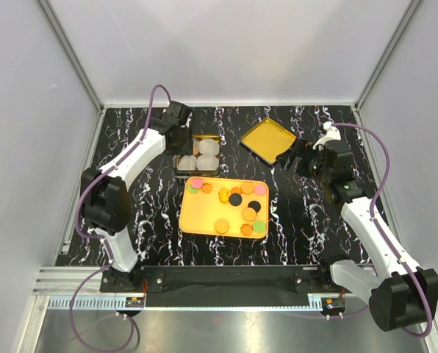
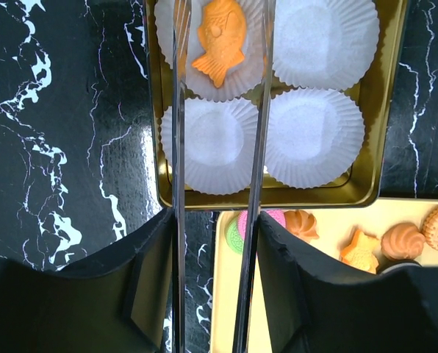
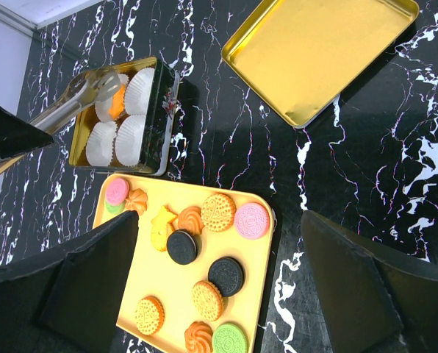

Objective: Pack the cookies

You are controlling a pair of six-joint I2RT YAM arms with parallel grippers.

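Nearest the bases, on a yellow rectangular tray [image 1: 188, 222]: small cookies [image 1: 230, 206], among them tan ridged rounds, dark sandwich rounds, pink and green discs and orange swirls. Just beyond, inside a gold rectangular tin [image 2: 278, 197] with four white pleated paper cups [image 2: 314, 136]: one orange fish-shaped cookie [image 2: 219, 40]. Left gripper [image 2: 215, 220] reaching over it, long tong blades [image 2: 178, 110] parted on both sides, not closed on it. Right gripper [image 3: 220, 220] spread wide, empty, poised beside a shallow gold lid [image 1: 267, 140]. Black white-veined marble tabletop [image 1: 300, 220]; plain white walls [image 1: 226, 51].
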